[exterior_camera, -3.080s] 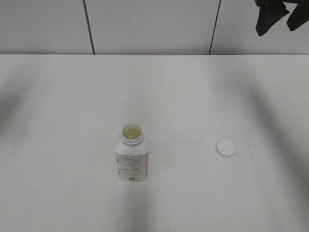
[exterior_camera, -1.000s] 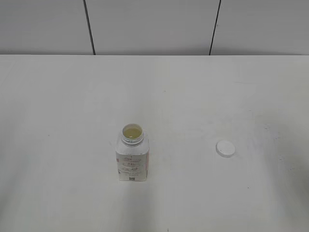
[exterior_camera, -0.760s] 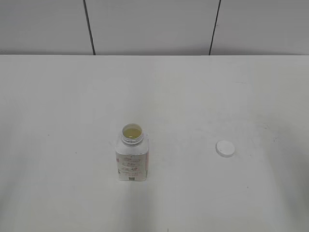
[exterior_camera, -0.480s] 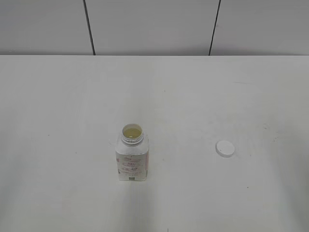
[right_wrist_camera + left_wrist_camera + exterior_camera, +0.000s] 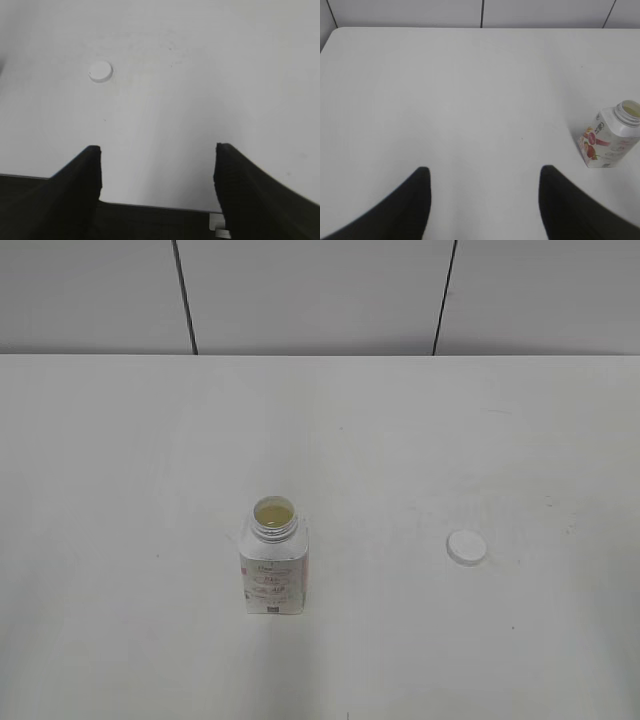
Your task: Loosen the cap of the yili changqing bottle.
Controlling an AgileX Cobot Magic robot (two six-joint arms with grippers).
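Left hand (image 5: 482, 200) shows only in its own wrist view, its two dark fingers (image 5: 415, 205) spread wide apart with bare white table (image 5: 470, 100) between them and nothing held. It hangs above the table, well apart from the yili changqing bottle (image 5: 610, 137), which stands upright near the right edge of that view, a red-pink print on the side facing the camera.

Seen from the exterior view, neither hand appears. The yili changqing bottle (image 5: 274, 568) stands upright on the table (image 5: 150, 460), a little left of the middle and toward the near side. Its wide neck is open, the threads are bare, and a pale yellowish liquid shows inside the mouth. Faint pink-red print and a small dark code mark sit on the label facing the camera.

Off to the right of the bottle, well apart from it, the cap (image 5: 467, 548) lies flat on the table, a small round white disc.

Farther right, the right hand (image 5: 157, 172) shows in its wrist view alone. Its dark fingers (image 5: 80, 175) are likewise spread apart and hold nothing. The hand hangs over the near edge of the table (image 5: 210, 75), and the cap (image 5: 100, 71) lies up and to the left in that view, well clear of both fingers.
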